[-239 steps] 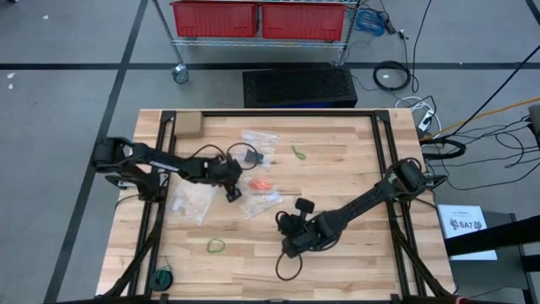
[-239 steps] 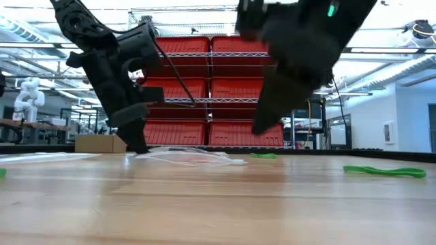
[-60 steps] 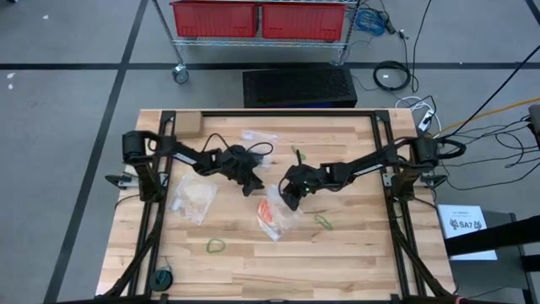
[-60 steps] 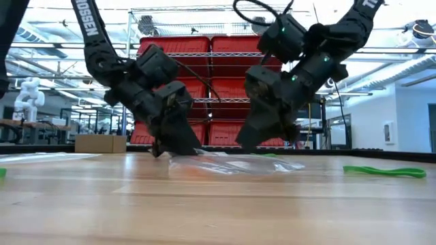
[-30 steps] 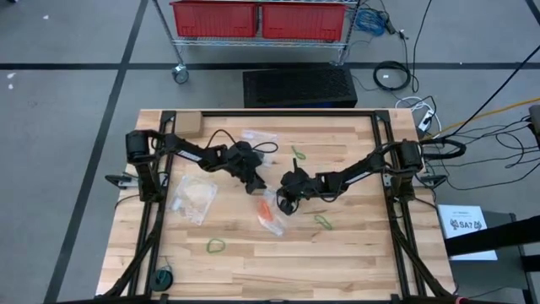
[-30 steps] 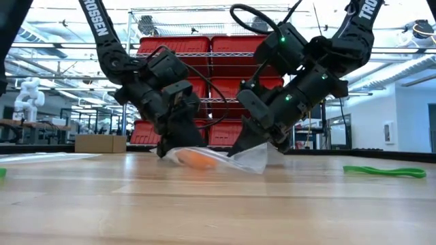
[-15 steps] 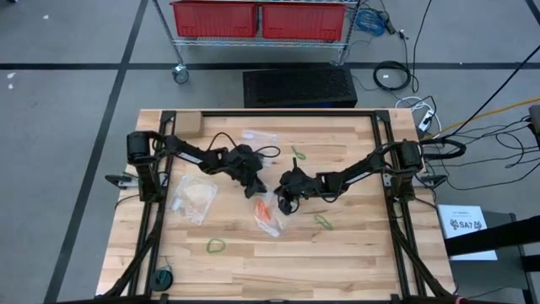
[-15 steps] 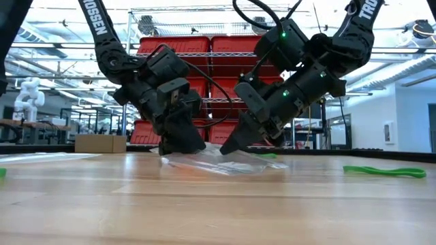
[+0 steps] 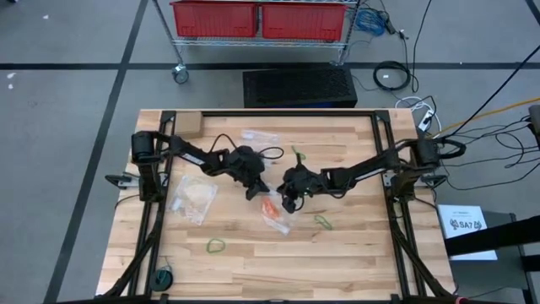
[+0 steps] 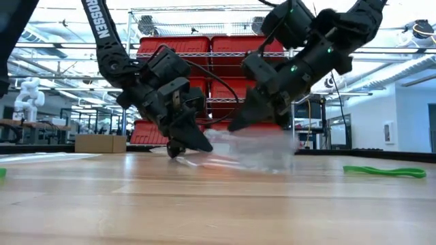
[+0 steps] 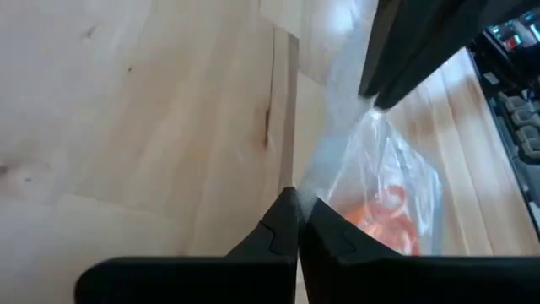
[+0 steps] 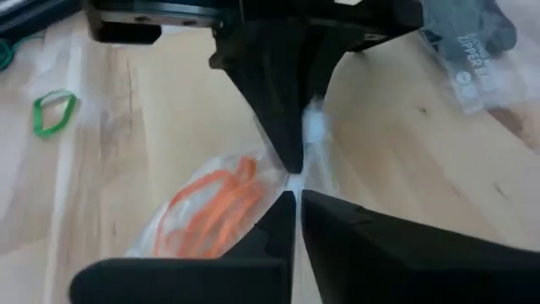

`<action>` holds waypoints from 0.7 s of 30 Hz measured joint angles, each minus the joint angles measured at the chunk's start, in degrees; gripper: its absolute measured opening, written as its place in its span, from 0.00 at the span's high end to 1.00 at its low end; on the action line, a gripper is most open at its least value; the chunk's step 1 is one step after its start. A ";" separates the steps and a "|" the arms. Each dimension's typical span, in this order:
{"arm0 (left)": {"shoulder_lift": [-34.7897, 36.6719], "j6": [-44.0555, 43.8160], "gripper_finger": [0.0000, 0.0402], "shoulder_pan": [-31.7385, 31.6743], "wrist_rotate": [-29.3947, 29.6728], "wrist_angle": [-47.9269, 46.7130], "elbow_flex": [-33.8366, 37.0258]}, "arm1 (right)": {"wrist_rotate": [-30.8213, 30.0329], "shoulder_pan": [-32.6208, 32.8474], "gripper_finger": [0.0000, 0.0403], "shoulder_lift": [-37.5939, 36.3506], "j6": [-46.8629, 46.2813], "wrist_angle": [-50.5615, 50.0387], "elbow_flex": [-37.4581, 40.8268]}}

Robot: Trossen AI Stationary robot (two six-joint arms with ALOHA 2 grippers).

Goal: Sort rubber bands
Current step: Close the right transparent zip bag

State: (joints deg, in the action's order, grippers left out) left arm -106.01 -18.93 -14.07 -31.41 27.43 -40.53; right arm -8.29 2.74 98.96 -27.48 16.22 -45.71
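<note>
A clear zip bag (image 9: 273, 211) with orange-red rubber bands (image 12: 211, 207) inside is held up at mid-table between both grippers. My left gripper (image 11: 297, 211) is shut on the bag's edge from the left. My right gripper (image 12: 295, 201) is shut on the same edge from the right, close beside it. Their fingertips almost meet in the high view, left gripper (image 9: 257, 191) and right gripper (image 9: 287, 199). In the low view the bag (image 10: 255, 153) hangs blurred between them. Green rubber bands lie loose on the table: one (image 9: 323, 222) near the bag, one (image 9: 216, 246) toward the near edge, one (image 9: 298, 153) farther back. My left gripper pinches the bag's clear upper edge (image 11: 314, 187) between its two fingers, slanting down from the table's left. The bag's body, with the orange-red bands, hangs beyond the fingertips. My right gripper pinches the same clear edge (image 12: 310, 173) between its two fingers, slanting down from the table's right, opposite the left fingers (image 12: 287, 127). That side of the bag is lifted; the filled part sags toward the table.
Two more clear bags lie on the table, one (image 9: 192, 196) at the left and one (image 9: 258, 137) toward the far edge. A small cardboard box (image 9: 187, 125) sits at the far left corner. A black cable (image 9: 211, 143) trails from the left arm.
My left gripper has moved to the bag's edge and is shut on it. My right gripper has moved to its side of the bag, which now hangs between the two grippers.
</note>
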 joint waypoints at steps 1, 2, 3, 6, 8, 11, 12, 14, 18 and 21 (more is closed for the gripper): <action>-0.04 0.06 0.99 0.32 0.60 0.61 0.02 | 0.52 -0.11 0.94 -0.86 0.25 -1.41 -0.02; -0.09 0.63 0.99 0.68 1.50 0.87 0.02 | 1.01 -0.37 0.92 -1.66 0.57 -2.50 -0.04; -0.10 1.34 0.99 1.08 2.56 0.82 0.03 | 1.26 -0.54 0.90 -2.51 0.80 -3.76 -0.04; -0.14 4.18 0.99 2.48 6.16 0.52 0.04 | 2.33 -1.42 0.83 -5.28 1.36 -5.86 -0.04; -0.14 6.65 1.00 3.48 8.10 0.67 0.04 | 4.23 -2.32 0.78 -6.62 1.23 -5.65 -0.07; -0.12 9.42 1.00 4.91 10.48 1.36 0.04 | 7.79 -4.01 0.72 -7.13 1.20 -5.06 -0.09; -0.10 10.35 1.00 5.35 10.98 1.54 0.04 | 9.33 -4.76 0.71 -7.04 1.31 -5.26 -0.09; -0.03 11.71 1.00 5.97 12.39 1.89 0.02 | 12.43 -6.12 0.70 -6.26 1.42 -4.82 -0.09; -0.01 12.80 1.00 6.34 13.85 2.13 0.02 | 14.94 -7.75 0.69 -4.64 2.17 -2.25 -0.07; 0.01 13.75 1.00 6.32 14.18 2.55 -0.02 | 17.30 -8.04 0.69 -3.42 2.24 0.52 -0.09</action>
State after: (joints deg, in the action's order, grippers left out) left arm -106.00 -5.17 -7.75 -17.23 29.98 -40.56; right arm 9.02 -5.30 95.55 -25.23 16.73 -45.80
